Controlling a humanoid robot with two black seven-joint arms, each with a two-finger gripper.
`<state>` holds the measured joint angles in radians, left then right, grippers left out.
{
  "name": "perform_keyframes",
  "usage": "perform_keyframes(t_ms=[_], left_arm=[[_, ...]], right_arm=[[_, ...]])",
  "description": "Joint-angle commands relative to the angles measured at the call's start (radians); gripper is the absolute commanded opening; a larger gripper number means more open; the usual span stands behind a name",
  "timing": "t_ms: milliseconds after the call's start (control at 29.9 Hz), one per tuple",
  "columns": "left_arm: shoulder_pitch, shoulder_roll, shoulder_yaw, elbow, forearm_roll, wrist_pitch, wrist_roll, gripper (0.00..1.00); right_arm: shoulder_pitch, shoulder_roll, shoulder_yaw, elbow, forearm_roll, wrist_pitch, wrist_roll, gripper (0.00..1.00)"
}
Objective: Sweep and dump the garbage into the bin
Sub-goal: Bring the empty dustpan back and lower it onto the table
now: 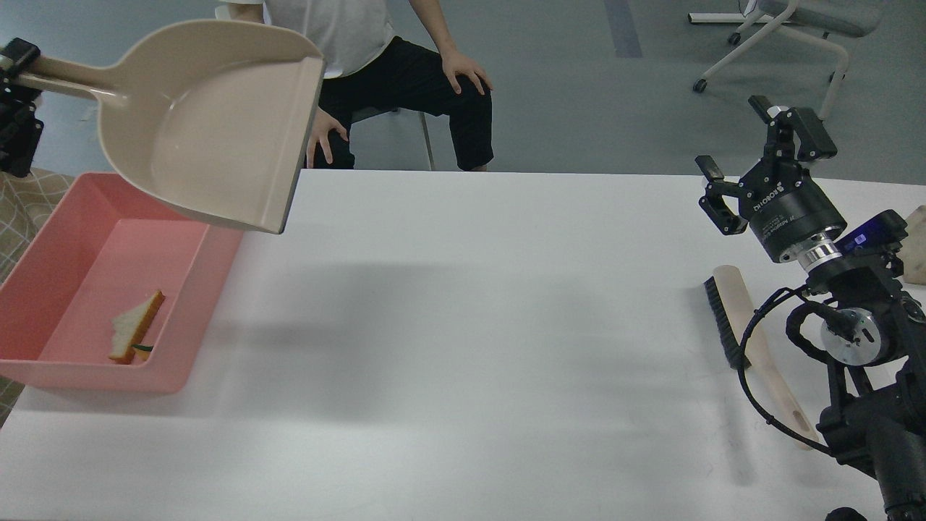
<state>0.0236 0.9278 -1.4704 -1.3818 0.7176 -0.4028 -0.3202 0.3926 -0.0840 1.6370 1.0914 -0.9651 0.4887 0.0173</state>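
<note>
A white table (pixel 470 325) fills most of the head view. At its left end sits a shallow salmon-pink bin (pixel 43 268), and inside it, toward the near right corner, a triangular bread slice (pixel 134 325) with a brown crust lies on the floor of the tub; a sliver of yellow and something dark pokes out from under its lower edge, too little to identify for certain. Above the bin's far right corner a beige dustpan (pixel 217 123) is held in the air, its open mouth tilted down and to the right, its pan bare. Its handle runs off to the upper left, where the left gripper (pixel 14 61) meets it at the frame's edge — the fingers are clamped there, though only a dark fragment shows. On the right, the right gripper (pixel 759 155) is raised above the table with its two fingers spread wide apart, holding nothing. Below it a brush (pixel 745 333) with dark bristles and a pale handle lies flat on the table. Behind the table a seated person (pixel 405 72) rests hands on knees — a wheeled chair (pixel 781 36) stands further back.
</note>
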Motion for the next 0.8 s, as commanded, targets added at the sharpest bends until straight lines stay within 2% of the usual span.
perform_keyframes(t_ms=[0, 134, 267, 401, 668, 769], left_arm=[[0.010, -0.021, 0.065, -0.029, 0.043, 0.065, 0.001, 0.22], [0.007, -0.087, 0.134, -0.029, 0.094, 0.128, 0.020, 0.22], [0.003, -0.141, 0.170, -0.031, 0.135, 0.200, 0.090, 0.22], [-0.008, -0.195, 0.190, -0.052, 0.180, 0.223, 0.112, 0.22], [0.006, -0.282, 0.234, -0.192, 0.302, 0.321, 0.202, 0.22], [0.001, -0.296, 0.245, -0.192, 0.322, 0.344, 0.211, 0.22]], right_arm=[[0.000, 0.001, 0.000, -0.001, 0.000, 0.000, 0.000, 1.00], [0.000, 0.001, 0.000, -0.001, 0.000, 0.000, 0.000, 1.00], [-0.001, 0.001, 0.000, -0.001, 0.000, 0.000, 0.000, 1.00], [-0.001, 0.000, 0.001, -0.001, 0.000, 0.000, 0.000, 1.00], [-0.015, -0.022, 0.001, -0.004, 0.035, 0.000, 0.000, 1.00], [-0.017, -0.030, 0.001, -0.004, 0.035, 0.000, 0.000, 1.00]])
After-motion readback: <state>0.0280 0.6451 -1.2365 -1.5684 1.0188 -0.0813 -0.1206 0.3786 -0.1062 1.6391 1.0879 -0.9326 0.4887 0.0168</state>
